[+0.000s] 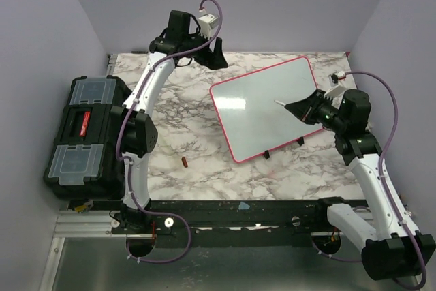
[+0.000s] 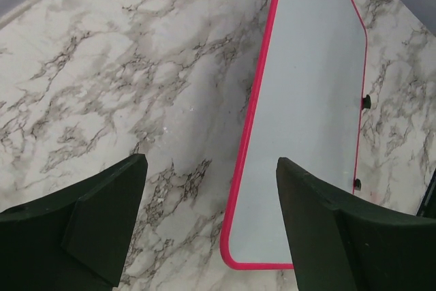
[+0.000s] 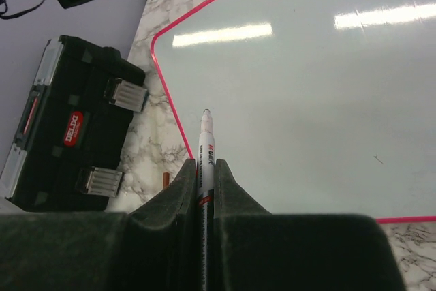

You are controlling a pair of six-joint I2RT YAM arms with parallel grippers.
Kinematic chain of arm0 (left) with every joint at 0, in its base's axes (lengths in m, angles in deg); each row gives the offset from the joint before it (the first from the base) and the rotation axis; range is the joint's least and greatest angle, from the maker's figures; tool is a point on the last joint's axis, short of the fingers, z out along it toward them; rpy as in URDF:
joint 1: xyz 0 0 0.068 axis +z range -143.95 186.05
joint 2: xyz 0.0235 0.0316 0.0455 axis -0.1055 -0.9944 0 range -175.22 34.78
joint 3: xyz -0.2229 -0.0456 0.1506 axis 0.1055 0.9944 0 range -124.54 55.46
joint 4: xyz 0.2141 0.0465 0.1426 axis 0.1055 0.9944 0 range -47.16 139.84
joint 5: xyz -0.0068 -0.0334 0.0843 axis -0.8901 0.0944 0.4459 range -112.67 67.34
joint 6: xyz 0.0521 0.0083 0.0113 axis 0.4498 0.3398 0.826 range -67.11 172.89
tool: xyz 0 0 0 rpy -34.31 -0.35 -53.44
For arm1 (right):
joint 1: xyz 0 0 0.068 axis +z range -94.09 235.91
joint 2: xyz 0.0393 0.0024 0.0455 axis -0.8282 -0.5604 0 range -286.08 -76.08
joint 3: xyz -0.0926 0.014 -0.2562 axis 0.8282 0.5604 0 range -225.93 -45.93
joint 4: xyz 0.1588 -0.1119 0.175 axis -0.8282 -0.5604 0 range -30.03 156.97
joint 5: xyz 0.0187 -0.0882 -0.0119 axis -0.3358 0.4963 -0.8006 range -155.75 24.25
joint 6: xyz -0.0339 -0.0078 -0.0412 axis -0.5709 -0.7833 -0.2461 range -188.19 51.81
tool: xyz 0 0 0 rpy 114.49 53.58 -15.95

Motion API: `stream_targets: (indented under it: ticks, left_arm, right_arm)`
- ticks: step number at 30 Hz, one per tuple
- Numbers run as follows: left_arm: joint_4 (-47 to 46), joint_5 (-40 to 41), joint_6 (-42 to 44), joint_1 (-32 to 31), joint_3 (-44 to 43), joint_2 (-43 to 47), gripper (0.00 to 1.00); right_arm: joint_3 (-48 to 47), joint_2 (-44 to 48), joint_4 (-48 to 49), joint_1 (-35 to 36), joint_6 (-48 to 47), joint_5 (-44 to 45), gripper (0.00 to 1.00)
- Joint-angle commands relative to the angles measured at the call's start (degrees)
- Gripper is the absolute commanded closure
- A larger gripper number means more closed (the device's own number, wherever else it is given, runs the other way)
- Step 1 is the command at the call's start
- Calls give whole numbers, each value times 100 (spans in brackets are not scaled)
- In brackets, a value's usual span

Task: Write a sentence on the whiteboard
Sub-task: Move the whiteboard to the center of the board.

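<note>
Board [image 1: 262, 103] right of toolbox [image 1: 85, 134], blank (nothing written yet). Right gripper [image 1: 300, 108], farther right, pinches marker [image 3: 206, 148], tip aimed toolbox-ward. Left gripper [image 2: 211, 161] spread, beyond toolbox. Pre-writing; next, probably: lower tip to contact.

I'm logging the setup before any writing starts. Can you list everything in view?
whiteboard: one, glossy white with a pink-red rim, lying at an angle right of centre on the table; no writing visible.
clips: two, black, on the whiteboard's near edge.
marker: one, white barrel, gripped in the right hand, tip over the whiteboard.
toolbox: one, black with a red label, at the table's left side.
small object: one, reddish-brown, on the table near the left arm; too small to identify.
table: one, white-grey marble pattern.
left hand: one, black, open, above the table beside the whiteboard.
right hand: one, black, shut on the marker.
</note>
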Motion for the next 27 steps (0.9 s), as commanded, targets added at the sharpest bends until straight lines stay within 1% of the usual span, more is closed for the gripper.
stream_targets:
  ticks: [1,5,11,17,20,27]
  left_arm:
    - [374,-884,216,161,-386,-340,21]
    - [711,-1196,324,173,-808,-745,21]
    - [388,-1812,29,190,-747,-946,27]
    - [167,-1992,-95,190,-488,-983,31]
    - [-22,-2102,-404,181,-330,-978,33]
    - [124,-1946,-256,68,-254,-1028,35]
  right_arm:
    - [-347,-54,-289,77,-131,121,99]
    - [-402,-122,-194,143,-67,165,99]
    - [-454,-172,-263,322,-52,271,99]
    - [-514,-152,-419,364,-96,351,99]
    - [-567,-156,-488,386,-98,368,99]
    - [-579,-171,-497,428,-111,380,99]
